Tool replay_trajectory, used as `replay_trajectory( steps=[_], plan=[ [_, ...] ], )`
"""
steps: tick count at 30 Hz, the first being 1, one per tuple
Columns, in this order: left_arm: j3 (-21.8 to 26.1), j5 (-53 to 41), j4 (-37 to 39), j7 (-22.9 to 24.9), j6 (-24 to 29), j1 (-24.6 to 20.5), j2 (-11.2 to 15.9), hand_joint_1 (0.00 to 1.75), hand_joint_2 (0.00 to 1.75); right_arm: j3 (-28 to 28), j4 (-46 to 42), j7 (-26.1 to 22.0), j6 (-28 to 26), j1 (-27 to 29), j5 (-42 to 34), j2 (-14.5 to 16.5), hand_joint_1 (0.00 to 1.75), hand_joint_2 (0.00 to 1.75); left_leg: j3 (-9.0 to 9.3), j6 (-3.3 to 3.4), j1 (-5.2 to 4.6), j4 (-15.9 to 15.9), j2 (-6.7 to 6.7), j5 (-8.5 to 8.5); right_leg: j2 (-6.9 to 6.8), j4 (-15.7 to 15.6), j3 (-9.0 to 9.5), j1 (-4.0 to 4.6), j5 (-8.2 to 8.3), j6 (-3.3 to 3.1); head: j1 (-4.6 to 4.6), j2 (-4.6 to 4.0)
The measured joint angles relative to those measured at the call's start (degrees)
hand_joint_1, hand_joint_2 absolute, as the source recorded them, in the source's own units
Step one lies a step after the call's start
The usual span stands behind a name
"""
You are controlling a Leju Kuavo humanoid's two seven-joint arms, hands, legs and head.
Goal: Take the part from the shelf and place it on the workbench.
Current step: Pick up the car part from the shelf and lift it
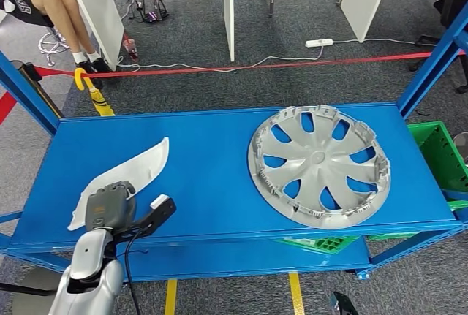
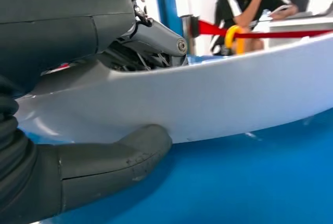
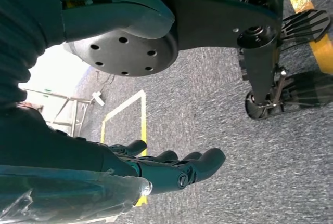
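The left hand [image 1: 113, 209] grips the near end of the white curved part [image 1: 145, 164], thumb under its edge and fingers above, the part lying on the blue shelf [image 1: 210, 154]. The right hand [image 3: 173, 167] hangs over the floor, fingers straight and holding nothing. A silver wheel cover [image 1: 319, 165] lies well apart on the shelf; a green crate [image 1: 442, 156] stands beside it, contents unclear

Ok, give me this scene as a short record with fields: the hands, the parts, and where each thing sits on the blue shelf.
surface: blue shelf
white part: curved white trim piece, lying at the shelf's left end
left hand: left hand at the trim piece's near end, thumb under its edge, fingers over the top
grip: looks closed around the piece, which is still low on the shelf
right hand: right hand hangs over the grey floor, holding nothing, fingers stretched out
other part: silver wheel cover, flat on the shelf's right half
background: seated person behind a red tape
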Motion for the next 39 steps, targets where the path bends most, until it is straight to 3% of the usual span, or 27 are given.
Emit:
replay_trajectory(
  steps=[14,19,21,23,24,25,26,27,29,31,34,35,37,39],
  plan=[
    [-4.8,6.9,-1.0,-6.3,3.7,-1.2,0.5,1.75,1.75,0.9,0.7,0.0,-0.2,-0.5,-0.6,0.0,0.0,1.75,0.03,0.06,-0.02,0.1,-0.01,-0.06,0.0,-0.1,0.09,-0.08,0.02,0.04,0.0,0.0],
    [-10.4,7.4,-6.0,-9.3,7.4,0.4,0.9,1.75,1.75,1.9,0.6,0.0,0.4,-0.7,-0.8,0.0,0.0,1.75,0.39,1.5,-0.1,-0.5,0.07,0.23,0.06,-0.6,0.34,-0.23,0.18,1.13,-0.03,0.0],
    [-12.9,7.4,-7.5,-10.1,8.6,0.6,1.1,1.75,1.75,2.6,0.6,0.0,0.4,-1.0,-0.6,-0.1,0.0,1.75,1.01,1.74,0.33,-1.8,0.24,0.96,-0.01,2.0,-0.76,-0.1,-1.81,1.5,0.15,0.0],
    [-14.9,7.3,-8.2,-10.4,9.3,0.8,1.3,1.75,1.75,3.2,0.6,-0.1,0.4,-1.2,-0.6,-0.1,0.0,1.75,1.16,1.79,0.55,-2.1,0.36,1.14,-0.08,9.0,-3.84,-0.31,-5.62,1.94,0.3,0.0],
    [-15.6,7.3,-8.4,-10.4,9.6,1.0,1.5,1.75,1.75,3.4,0.6,-0.1,0.4,-1.3,-0.6,-0.1,0.0,1.75,1.11,1.76,0.59,-2.1,0.4,1.15,-0.09,12.6,-5.4,-0.46,-6.99,2.21,0.32,0.0],
    [-16.2,7.2,-8.5,-10.5,10.1,1.2,1.7,1.75,1.75,3.7,0.5,-0.1,0.4,-1.3,-0.6,-0.1,0.0,1.75,1.05,1.68,0.66,-2.0,0.42,1.16,-0.11,14.7,-6.31,-0.63,-7.34,2.52,0.31,0.0],
    [-16.9,7.0,-8.8,-10.5,10.8,1.3,1.9,1.75,1.75,4.0,0.5,0.1,0.4,-1.2,-0.6,-0.1,0.0,1.75,0.97,1.51,0.79,-1.9,0.42,1.18,-0.14,14.7,-6.23,-0.83,-6.59,2.85,0.31,0.0],
    [-17.7,6.9,-9.1,-10.6,11.7,1.4,2.2,1.75,1.75,4.5,0.2,0.4,0.3,-1.2,-0.6,-0.1,0.0,1.75,0.86,1.25,1.0,-1.7,0.39,1.16,-0.21,12.4,-4.99,-1.08,-4.91,3.22,0.32,0.0],
    [-19.3,6.6,-9.8,-10.5,13.1,1.6,2.5,1.75,1.75,5.6,-0.4,1.0,0.1,-1.5,-0.6,0.1,0.0,1.75,0.42,0.36,1.31,-0.9,0.27,0.97,-0.36,5.0,-0.83,-1.58,-1.82,4.11,0.49,0.0],
    [-20.6,6.5,-10.4,-10.3,13.8,1.6,2.8,1.75,1.75,6.7,-1.3,1.1,0.0,-1.8,-0.6,0.3,0.0,1.75,-0.18,-0.56,1.17,0.2,0.15,0.8,-0.04,1.4,1.21,-1.79,-1.03,3.67,0.64,0.0],
    [-21.8,6.4,-10.8,-10.1,14.4,1.7,3.3,1.75,1.75,8.3,-3.1,1.1,-0.1,-1.9,-0.7,0.6,0.0,1.75,-1.01,-1.41,1.21,1.1,0.06,0.93,0.46,2.2,0.14,-1.68,-1.24,1.46,0.39,0.0],
    [-22.1,6.4,-10.9,-10.0,14.5,1.8,3.4,1.75,1.75,8.7,-3.6,1.1,-0.1,-1.9,-0.7,0.7,0.0,1.75,-1.47,-1.66,1.32,1.8,0.13,0.17,0.51,2.3,-0.31,-1.61,-0.99,0.88,0.26,0.0],
    [-22.5,6.4,-11.0,-10.0,14.7,1.9,3.6,1.75,1.75,9.4,-4.6,1.1,-0.1,-1.9,-0.9,0.8,0.0,1.75,-3.52,-1.98,1.42,6.7,0.3,-3.9,0.59,2.3,-1.29,-1.51,-0.22,-0.04,0.01,0.0],
    [-22.8,6.4,-11.1,-10.0,14.7,2.0,3.8,1.75,1.75,9.9,-5.5,1.1,-0.1,-1.7,-1.2,0.9,0.0,1.75,-6.18,-1.97,1.4,14.5,0.37,-8.78,0.78,2.3,-2.35,-1.28,0.58,-0.45,-0.16,0.0]
  ],
)
